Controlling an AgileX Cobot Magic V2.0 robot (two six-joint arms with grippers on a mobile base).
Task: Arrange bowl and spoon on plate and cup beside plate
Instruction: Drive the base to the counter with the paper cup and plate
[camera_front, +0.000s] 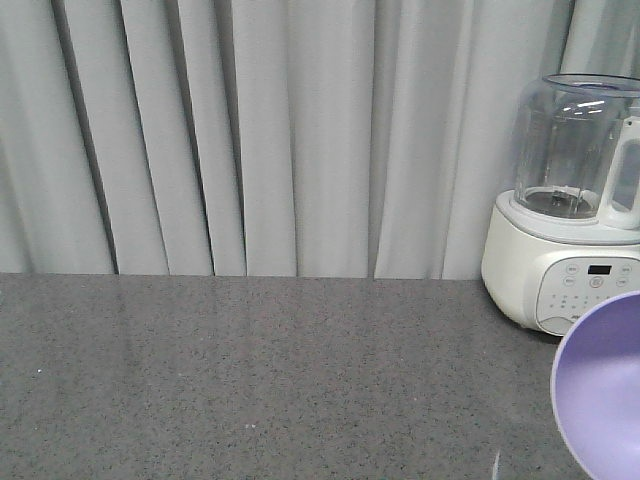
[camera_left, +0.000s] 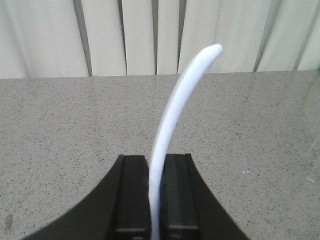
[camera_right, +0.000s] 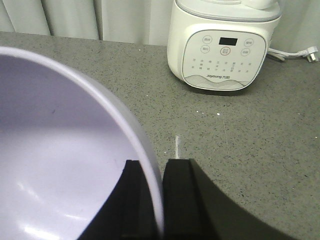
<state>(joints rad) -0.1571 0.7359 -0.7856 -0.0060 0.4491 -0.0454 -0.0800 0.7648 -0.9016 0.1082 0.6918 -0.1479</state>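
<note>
My left gripper (camera_left: 155, 165) is shut on the pale blue spoon (camera_left: 177, 105), whose curved handle rises from between the black fingers above the grey counter. The lavender bowl (camera_right: 55, 165) fills the left of the right wrist view, held by its rim with my right gripper (camera_right: 154, 167) shut on it, one finger inside and one outside. In the front view the bowl (camera_front: 605, 390) shows tilted at the lower right edge, lifted over the counter. The plate and the cup are out of view.
A white baby-food maker (camera_front: 570, 210) with a clear jug stands at the back right of the grey counter (camera_front: 250, 380); in the right wrist view this baby-food maker (camera_right: 222, 45) is just ahead, its plug cord (camera_right: 295, 54) trailing right. Grey curtains hang behind.
</note>
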